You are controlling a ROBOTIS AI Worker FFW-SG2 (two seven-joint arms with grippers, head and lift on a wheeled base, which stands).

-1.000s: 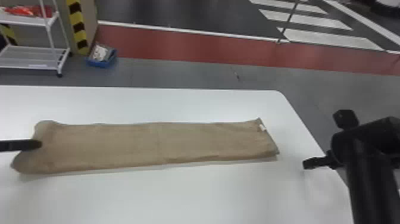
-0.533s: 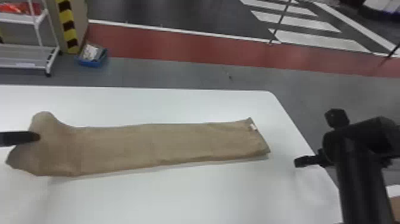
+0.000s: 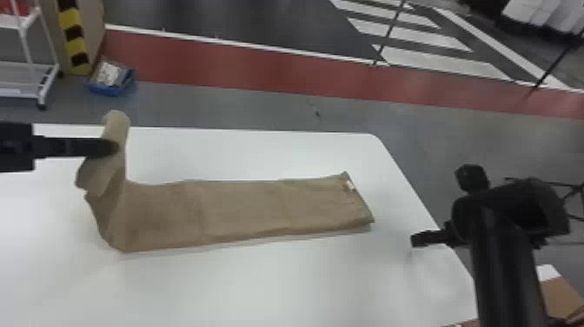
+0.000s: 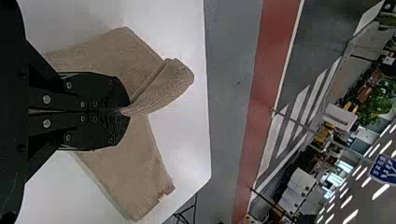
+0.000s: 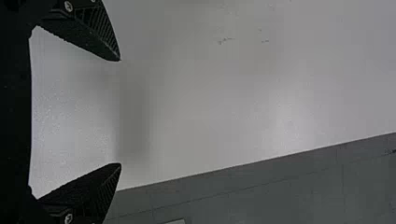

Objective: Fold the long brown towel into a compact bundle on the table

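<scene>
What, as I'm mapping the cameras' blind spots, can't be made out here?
Towel pinched in left gripper: hidden by its fingers, left wrist view.
Underside of towel: hidden by its upper face, head view.
Left end of table: cut off by head view's left edge.
Any print on white tag: too small, head view.

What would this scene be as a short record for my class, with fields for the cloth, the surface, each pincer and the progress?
cloth: long brown towel, its left end raised, the rest lying flat
surface: white table
left pincer: shut on the towel's raised end
right pincer: open, near the table's right edge, apart from the towel
small detail: pale tag at the towel's right end
progress: not yet a compact bundle
</scene>
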